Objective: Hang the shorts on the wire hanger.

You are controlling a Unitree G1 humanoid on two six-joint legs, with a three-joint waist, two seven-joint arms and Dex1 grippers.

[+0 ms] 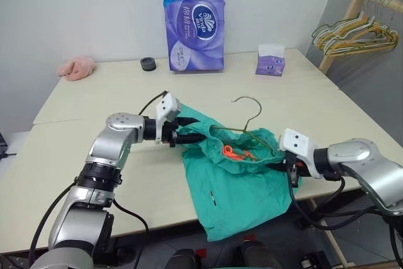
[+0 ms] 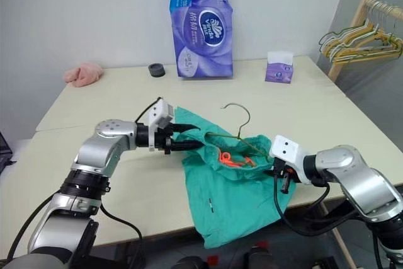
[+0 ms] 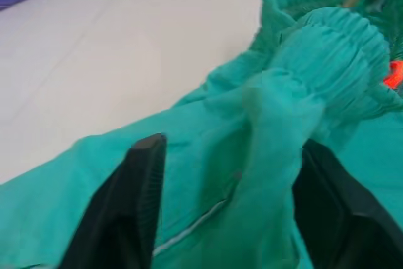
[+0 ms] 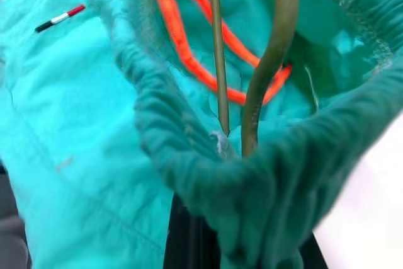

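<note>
Left eye view, frame centre: left gripper (image 1: 189, 135) spread around shorts (image 1: 236, 193) waistband, right gripper (image 1: 283, 169) pinched on shorts and wire hanger (image 1: 247, 118).

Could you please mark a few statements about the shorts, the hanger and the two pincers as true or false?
1. The teal-green fabric shorts hang partly over the near edge of the cream table. True.
2. The thin olive-green wire hanger lies wholly apart from the shorts. False: its lower part sits inside the waistband; the hook pokes out.
3. The right pincer is shut on the waistband. True.
4. The left pincer is shut tight. False: its fingers stand apart with fabric between them.
5. The orange drawstring dangles off the table. False: it lies inside the waistband opening.
</note>
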